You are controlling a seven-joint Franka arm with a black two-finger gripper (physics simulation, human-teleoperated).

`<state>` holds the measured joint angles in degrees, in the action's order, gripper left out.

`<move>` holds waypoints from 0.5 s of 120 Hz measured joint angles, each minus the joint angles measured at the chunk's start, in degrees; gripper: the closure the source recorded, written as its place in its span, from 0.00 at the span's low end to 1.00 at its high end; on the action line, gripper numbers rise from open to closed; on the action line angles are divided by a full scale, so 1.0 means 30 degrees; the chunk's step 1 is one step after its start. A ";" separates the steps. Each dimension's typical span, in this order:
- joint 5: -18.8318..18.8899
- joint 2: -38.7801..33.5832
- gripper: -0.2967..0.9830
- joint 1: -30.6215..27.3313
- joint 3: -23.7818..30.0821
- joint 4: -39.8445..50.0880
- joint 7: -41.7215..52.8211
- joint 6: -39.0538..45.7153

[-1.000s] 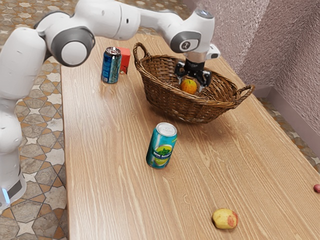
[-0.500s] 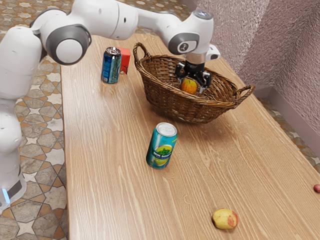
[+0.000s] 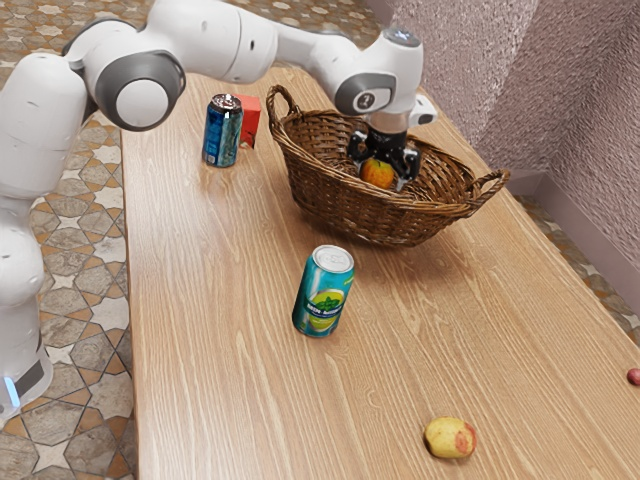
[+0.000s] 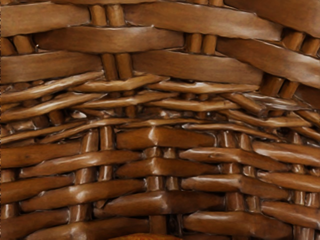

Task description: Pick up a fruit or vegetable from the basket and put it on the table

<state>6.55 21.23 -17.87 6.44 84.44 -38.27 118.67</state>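
At the bottom of the exterior view, a yellow fruit with a red patch [image 3: 450,438] lies on the table [image 3: 220,350], and a small red fruit [image 3: 634,377] sits at the right edge of the frame. Bare wood runs between them and up toward the teal can [image 3: 324,291] near the middle, with more open wood along the table's left edge. Past the can, in the upper middle, is the wicker basket [image 3: 345,208]; its raised rim rings the gripper [image 3: 381,171], and its right handle stands close to the table's right edge. At upper left, a blue can [image 3: 222,132] stands just beside a red box [image 3: 250,118].

The orange fruit [image 3: 377,174] is in the basket, between the jaws, which stand apart. It looks rounded, orange-yellow with a redder blush. The wrist view shows brown weave and an orange sliver of it.
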 joint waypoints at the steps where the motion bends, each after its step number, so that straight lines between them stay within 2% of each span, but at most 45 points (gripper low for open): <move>1: -0.0001 0.0000 0.25 -0.0006 -0.0001 0.0011 -0.0002 0.0011; 41: -0.0158 -0.0121 0.51 0.0077 -0.0385 0.0231 -0.0360 0.0419; 50: -0.0102 -0.0516 0.53 0.0289 -0.0384 0.0258 -0.0525 0.0448; 60: -0.0009 -0.2075 0.55 0.0958 -0.0389 0.0560 -0.0834 0.0462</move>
<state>6.52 15.01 -15.00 5.27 86.12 -40.78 120.06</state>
